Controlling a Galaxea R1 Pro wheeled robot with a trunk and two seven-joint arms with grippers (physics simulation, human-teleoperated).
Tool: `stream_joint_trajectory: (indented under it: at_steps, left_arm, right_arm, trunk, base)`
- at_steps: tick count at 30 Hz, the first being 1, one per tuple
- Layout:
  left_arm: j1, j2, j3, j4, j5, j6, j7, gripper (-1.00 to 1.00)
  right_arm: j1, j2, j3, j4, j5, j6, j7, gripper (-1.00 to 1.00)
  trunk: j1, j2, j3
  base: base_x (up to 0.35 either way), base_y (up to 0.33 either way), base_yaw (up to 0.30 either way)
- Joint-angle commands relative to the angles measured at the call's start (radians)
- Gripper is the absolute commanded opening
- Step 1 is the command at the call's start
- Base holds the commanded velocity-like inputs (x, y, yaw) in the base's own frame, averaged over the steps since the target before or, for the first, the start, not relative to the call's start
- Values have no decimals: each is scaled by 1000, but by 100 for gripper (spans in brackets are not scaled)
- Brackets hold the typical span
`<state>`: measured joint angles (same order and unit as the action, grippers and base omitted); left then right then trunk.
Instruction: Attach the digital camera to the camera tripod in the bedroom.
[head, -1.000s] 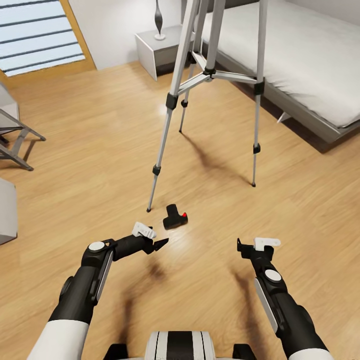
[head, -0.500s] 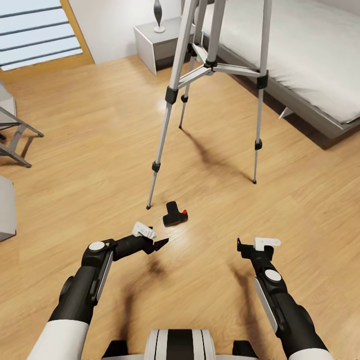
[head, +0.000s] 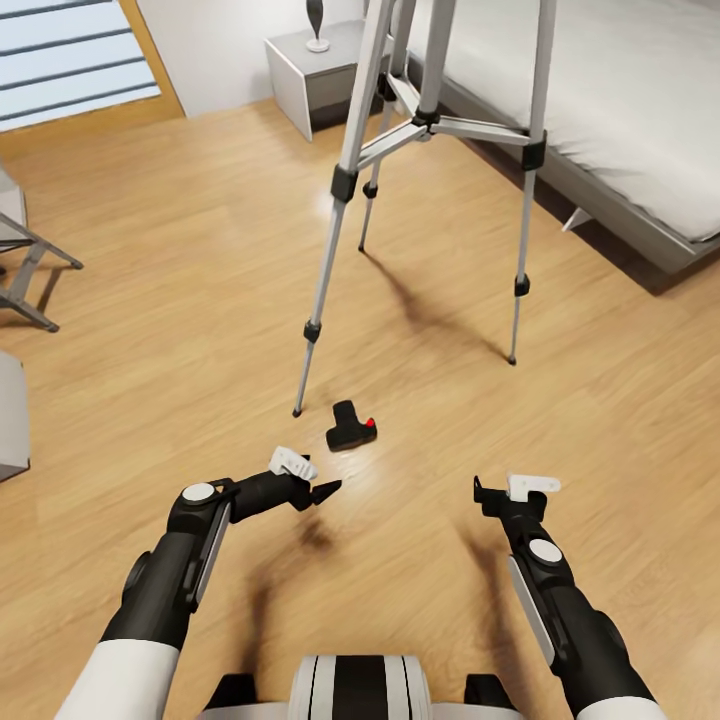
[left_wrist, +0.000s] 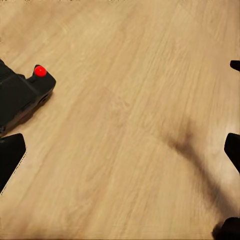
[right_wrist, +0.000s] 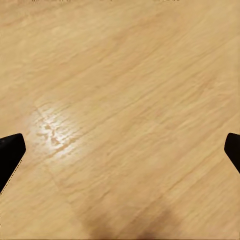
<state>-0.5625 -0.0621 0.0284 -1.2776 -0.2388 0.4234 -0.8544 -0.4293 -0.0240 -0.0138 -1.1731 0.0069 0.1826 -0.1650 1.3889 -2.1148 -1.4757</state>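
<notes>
View has dipped a bit vs a sec ago, but base is not seen nearing the digital camera (head: 350, 428), 1 on the floor by 1 camera tripod (head: 430, 130) leg. Left gripper (head: 322, 491) and right gripper (head: 483, 493): both spread wide, empty. Pick not begun.

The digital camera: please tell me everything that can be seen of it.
The digital camera is a small matte black body with a round red button at one end. It lies on the light wood floor, near one foot of the camera tripod but apart from it. Nothing grips it; the open left gripper is close by.
</notes>
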Motion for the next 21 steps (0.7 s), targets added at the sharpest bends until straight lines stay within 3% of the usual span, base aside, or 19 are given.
stream_joint_trajectory:
  at_steps: [1,9,21]
  left_arm:
    - [-1,-1,2,-1,-5,7,-8,100]
    - [-1,-2,-11,-2,-5,5,-7,100]
    - [-1,-3,-17,-2,-5,5,-2,100]
  right_arm:
    - [0,0,1,-2,1,6,-4,100]
    - [0,0,1,-2,1,5,-4,100]
    - [0,0,2,-3,1,5,-4,100]
  trunk:
    - [0,0,-2]
    - [0,0,-13]
    - [0,0,-29]
  base:
    - [209,60,0]
    - [219,62,0]
    - [54,10,0]
